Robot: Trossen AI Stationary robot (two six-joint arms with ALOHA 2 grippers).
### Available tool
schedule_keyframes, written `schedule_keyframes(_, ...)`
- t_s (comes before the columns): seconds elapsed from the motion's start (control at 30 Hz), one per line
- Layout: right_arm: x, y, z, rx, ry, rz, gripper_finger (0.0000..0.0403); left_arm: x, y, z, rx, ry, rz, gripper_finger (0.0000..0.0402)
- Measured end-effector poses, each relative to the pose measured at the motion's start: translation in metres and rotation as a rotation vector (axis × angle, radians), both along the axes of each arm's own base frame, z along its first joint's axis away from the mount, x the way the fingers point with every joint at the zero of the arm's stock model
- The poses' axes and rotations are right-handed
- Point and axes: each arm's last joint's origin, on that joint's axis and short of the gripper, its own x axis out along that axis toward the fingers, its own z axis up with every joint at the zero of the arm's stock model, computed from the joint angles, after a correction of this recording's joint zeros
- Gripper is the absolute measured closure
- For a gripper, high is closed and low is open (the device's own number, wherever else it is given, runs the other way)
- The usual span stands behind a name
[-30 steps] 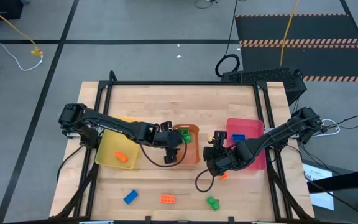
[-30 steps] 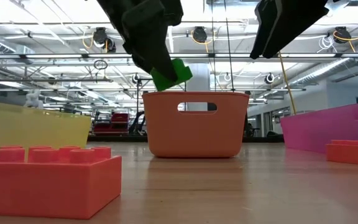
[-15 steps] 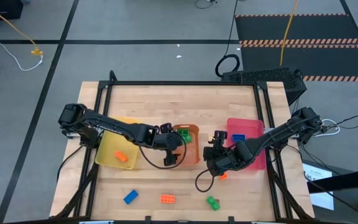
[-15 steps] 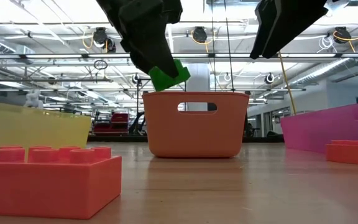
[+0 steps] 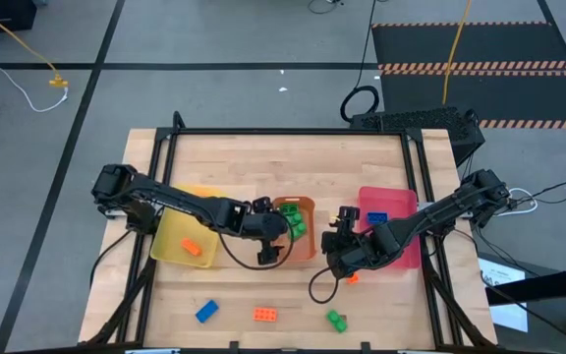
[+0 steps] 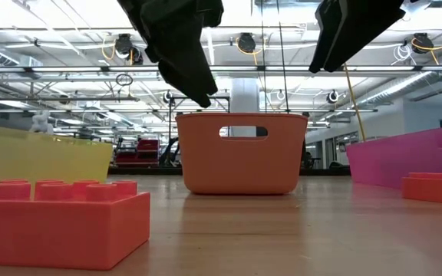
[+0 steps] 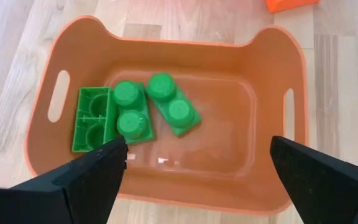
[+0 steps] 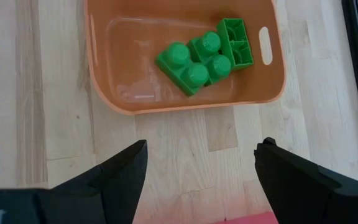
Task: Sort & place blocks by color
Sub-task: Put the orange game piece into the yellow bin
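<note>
My left gripper (image 7: 197,168) hangs open over the near rim of the orange tray (image 7: 166,42), with nothing between its fingers. Three green blocks (image 7: 131,112) lie on the tray's floor; one of them (image 7: 92,118) shows its hollow underside. In the high view the left gripper (image 5: 279,232) stands just left of these blocks (image 5: 299,224). My right gripper (image 5: 341,226) hovers open between the orange tray and the pink tray (image 5: 393,195), holding nothing. The right wrist view shows its fingers (image 8: 197,177) above bare wood beside the orange tray (image 8: 185,102).
The yellow tray (image 5: 173,228) at the left holds an orange block (image 5: 191,248). A blue block (image 5: 376,216) lies in the pink tray. Near the front edge lie a blue block (image 5: 205,311), an orange block (image 5: 265,315), a green block (image 5: 336,320) and a small orange one (image 5: 352,278).
My left gripper has let go of the green block it held above the orange tray. The block has dropped into the tray beside the other green blocks. Both arms have stayed where they were.
</note>
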Motion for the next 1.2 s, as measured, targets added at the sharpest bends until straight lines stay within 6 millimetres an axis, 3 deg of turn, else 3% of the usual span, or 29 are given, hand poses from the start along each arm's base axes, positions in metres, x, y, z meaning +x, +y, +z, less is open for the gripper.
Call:
schedule_keyframes(0.2,-0.006,0.002,-0.003,0.167,0.078,-0.083,0.0124,-0.024,-0.003,0.029,-0.008,-0.008,-0.011,0.0011)
schedule_keyframes(0.4,-0.013,0.006,-0.008,0.349,0.141,-0.263,0.0124,-0.041,-0.022,0.060,0.005,-0.144,-0.140,0.0011)
schedule_keyframes(0.67,-0.026,0.021,-0.017,0.490,0.199,-0.462,0.0124,-0.044,-0.042,0.049,0.033,-0.237,-0.254,0.0012)
schedule_keyframes(0.83,-0.033,0.032,-0.019,0.554,0.201,-0.602,0.0124,-0.042,-0.037,0.034,0.054,-0.278,-0.297,0.0012)
schedule_keyframes(1.2,-0.040,0.044,-0.019,0.593,0.181,-0.731,0.0124,-0.035,-0.032,0.035,-0.014,-0.401,-0.477,0.0012)
